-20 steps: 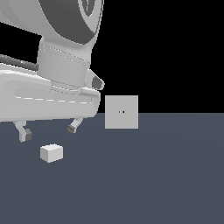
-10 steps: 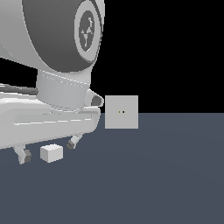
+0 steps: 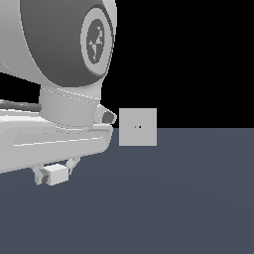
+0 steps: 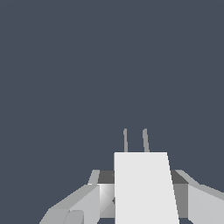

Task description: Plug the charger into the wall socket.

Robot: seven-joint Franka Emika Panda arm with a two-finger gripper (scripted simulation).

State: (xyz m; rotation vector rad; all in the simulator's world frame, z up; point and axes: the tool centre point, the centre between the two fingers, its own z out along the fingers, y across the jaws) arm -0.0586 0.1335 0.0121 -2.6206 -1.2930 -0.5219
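1. The charger (image 3: 55,174) lay low on the dark floor (image 3: 188,198) at the exterior view's left, under the arm's broad white body (image 3: 54,144).
2. The gripper (image 3: 53,174) straddled the block, one finger showing at each of its ends. In the wrist view the charger (image 4: 144,188) filled the gap between the fingers (image 4: 78,201), and its two thin prongs (image 4: 134,141) pointed away from the hand.
3. The fingers appeared to sit against the block's sides, so I judged the hand clenched on the charger; the contact lines were cut off at the edge of the wrist picture, so a thin gap could not be ruled out.
4. Whether the block rested on the floor or was lifted just clear of it could not be told from either view.
5. The wall socket (image 3: 138,127) stood upright farther back, to the exterior view's right of the charger and well apart from it, its two tiny dark holes near the centre uncovered.
6. Done, as far as shown: the approach, and probably the grasp.
7. Left: lifting the charger, carrying it across to the panel, lining the prongs up with the two holes, and pushing them in. The insertion looked like the fussiest part, given how small the holes were.
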